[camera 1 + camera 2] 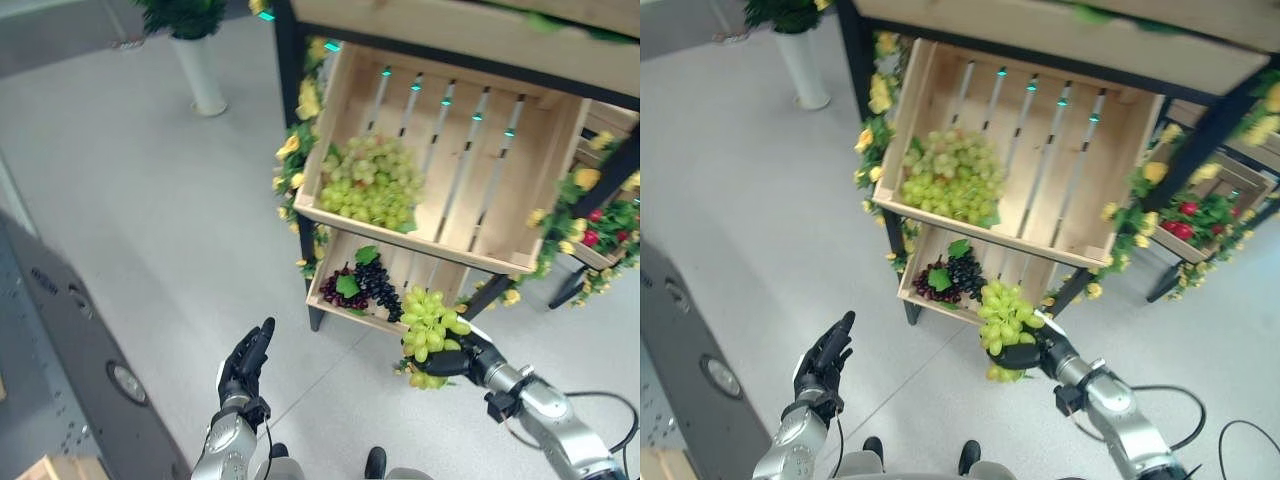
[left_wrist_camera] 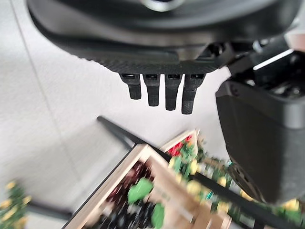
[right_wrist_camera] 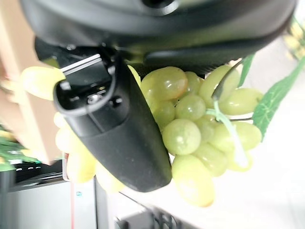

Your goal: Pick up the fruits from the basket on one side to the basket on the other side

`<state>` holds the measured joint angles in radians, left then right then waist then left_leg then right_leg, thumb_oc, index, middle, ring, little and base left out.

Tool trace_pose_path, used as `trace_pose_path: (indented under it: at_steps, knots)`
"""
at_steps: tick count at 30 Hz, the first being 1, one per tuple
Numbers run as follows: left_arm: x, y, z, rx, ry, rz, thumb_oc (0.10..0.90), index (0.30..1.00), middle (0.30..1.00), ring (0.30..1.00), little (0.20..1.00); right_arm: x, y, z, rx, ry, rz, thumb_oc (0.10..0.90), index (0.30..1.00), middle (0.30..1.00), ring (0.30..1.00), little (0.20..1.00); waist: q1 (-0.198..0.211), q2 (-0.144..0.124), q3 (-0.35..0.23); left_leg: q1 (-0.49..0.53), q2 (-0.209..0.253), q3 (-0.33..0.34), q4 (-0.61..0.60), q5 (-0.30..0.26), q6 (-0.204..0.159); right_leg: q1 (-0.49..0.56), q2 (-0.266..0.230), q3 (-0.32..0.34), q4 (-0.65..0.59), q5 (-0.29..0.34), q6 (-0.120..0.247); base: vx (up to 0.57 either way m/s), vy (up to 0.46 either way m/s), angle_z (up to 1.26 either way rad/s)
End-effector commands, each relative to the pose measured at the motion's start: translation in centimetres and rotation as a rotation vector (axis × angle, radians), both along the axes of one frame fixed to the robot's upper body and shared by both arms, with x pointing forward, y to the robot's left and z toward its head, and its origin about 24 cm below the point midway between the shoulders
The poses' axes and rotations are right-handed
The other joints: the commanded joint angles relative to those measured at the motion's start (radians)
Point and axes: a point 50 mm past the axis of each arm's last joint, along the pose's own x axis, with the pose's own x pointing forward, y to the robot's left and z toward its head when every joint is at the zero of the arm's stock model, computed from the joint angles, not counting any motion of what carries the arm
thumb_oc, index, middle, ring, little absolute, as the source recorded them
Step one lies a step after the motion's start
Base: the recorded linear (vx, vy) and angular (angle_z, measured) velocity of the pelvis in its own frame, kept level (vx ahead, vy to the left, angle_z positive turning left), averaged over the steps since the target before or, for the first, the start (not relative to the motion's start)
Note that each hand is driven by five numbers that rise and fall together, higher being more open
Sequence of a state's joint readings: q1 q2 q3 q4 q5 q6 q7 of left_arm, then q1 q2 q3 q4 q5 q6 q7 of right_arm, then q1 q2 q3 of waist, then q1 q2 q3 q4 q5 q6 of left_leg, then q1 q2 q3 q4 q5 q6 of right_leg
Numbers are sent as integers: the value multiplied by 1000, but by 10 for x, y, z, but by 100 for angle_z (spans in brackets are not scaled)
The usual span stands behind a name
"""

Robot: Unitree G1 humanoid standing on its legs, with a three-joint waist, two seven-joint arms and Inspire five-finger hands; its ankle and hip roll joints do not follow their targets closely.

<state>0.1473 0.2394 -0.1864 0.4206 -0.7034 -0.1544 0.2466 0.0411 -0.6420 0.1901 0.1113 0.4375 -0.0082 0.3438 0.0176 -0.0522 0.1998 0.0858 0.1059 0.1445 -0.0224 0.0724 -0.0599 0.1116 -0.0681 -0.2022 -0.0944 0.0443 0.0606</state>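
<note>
My right hand (image 1: 458,358) is shut on a bunch of green grapes (image 1: 430,322), held in the air just in front of the lower wooden crate (image 1: 345,312); the right wrist view shows the grapes (image 3: 200,124) pressed under the thumb (image 3: 119,133). That lower crate holds dark purple grapes (image 1: 375,284) and red grapes (image 1: 335,290). The upper wooden crate (image 1: 520,150) has a pile of green grapes (image 1: 372,182) in its left half. My left hand (image 1: 247,362) hangs open over the floor to the left of the stand, its fingers (image 2: 164,95) straight.
A black-framed stand (image 1: 285,90) trimmed with yellow flowers carries the crates. Another crate with red fruit (image 1: 600,228) sits at the right. A white planter (image 1: 200,70) stands on the floor at the back left. A dark grey cabinet (image 1: 70,340) lies at the left.
</note>
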Motion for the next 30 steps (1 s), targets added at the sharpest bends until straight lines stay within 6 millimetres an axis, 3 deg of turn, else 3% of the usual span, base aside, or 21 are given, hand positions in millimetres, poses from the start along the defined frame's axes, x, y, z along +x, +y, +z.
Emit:
trace_pose_path:
  at_steps: [1, 3, 7, 11, 16, 21, 24, 30]
  knots:
    - [45, 3, 41, 69, -229, -45, 800, 900, 900, 900, 900, 27, 30, 65, 117, -337, 148, 400, 300, 300, 300, 300, 0, -23, -44, 26, -74, 20, -1, -131, 63, 50, -27, -21, 14, -31, 0, -31, 89, -18]
    - [58, 6, 49, 120, -259, -50, 800, 900, 900, 900, 900, 24, 37, 70, 108, -349, 230, 400, 300, 300, 300, 300, -10, -18, -59, 48, -80, -7, -53, -117, 64, 43, -26, -22, 25, -38, 9, -36, 66, 4]
    - [59, 16, 46, 126, -244, -12, 800, 900, 900, 900, 900, 23, 35, 83, 72, -355, 356, 400, 300, 300, 300, 300, -20, -15, -74, 70, -78, 10, -64, -126, 69, 44, -32, -27, 19, -34, 14, -8, 56, 5]
    - [46, 29, 31, 119, -181, -2, 800, 900, 900, 900, 900, 26, 25, 123, 37, -447, 432, 400, 300, 300, 300, 300, -23, -16, -90, 77, -77, 20, -65, -136, 70, 49, -29, -26, 16, -40, 11, 4, 9, 0]
    - [33, 38, 18, 92, -133, 16, 800, 900, 900, 900, 900, 17, 27, 152, 62, -488, 593, 400, 300, 300, 300, 300, -24, -22, -99, 73, -74, 29, -65, -140, 67, 46, -27, -23, 7, -39, 13, 1, -1, -1]
    - [31, 39, 14, 95, -110, -12, 800, 900, 900, 900, 900, 16, 26, 168, 103, -481, 688, 400, 300, 300, 300, 300, -20, -31, -105, 76, -71, 28, -65, -144, 64, 50, -27, -26, 7, -41, 12, 2, -3, 1]
    - [31, 37, 13, 99, -107, -25, 800, 900, 900, 900, 900, 18, 26, 177, 165, -504, 695, 400, 300, 300, 300, 300, -17, -33, -106, 77, -71, 23, -65, -146, 63, 53, -26, -29, 7, -43, 11, 4, -7, 1]
    - [28, 37, 10, 111, -87, -42, 800, 900, 900, 900, 900, 28, 11, 198, 289, -620, 514, 400, 300, 300, 300, 300, -12, -31, -115, 86, -68, 19, -65, -150, 60, 63, -24, -33, 7, -47, 9, 27, -1, 0]
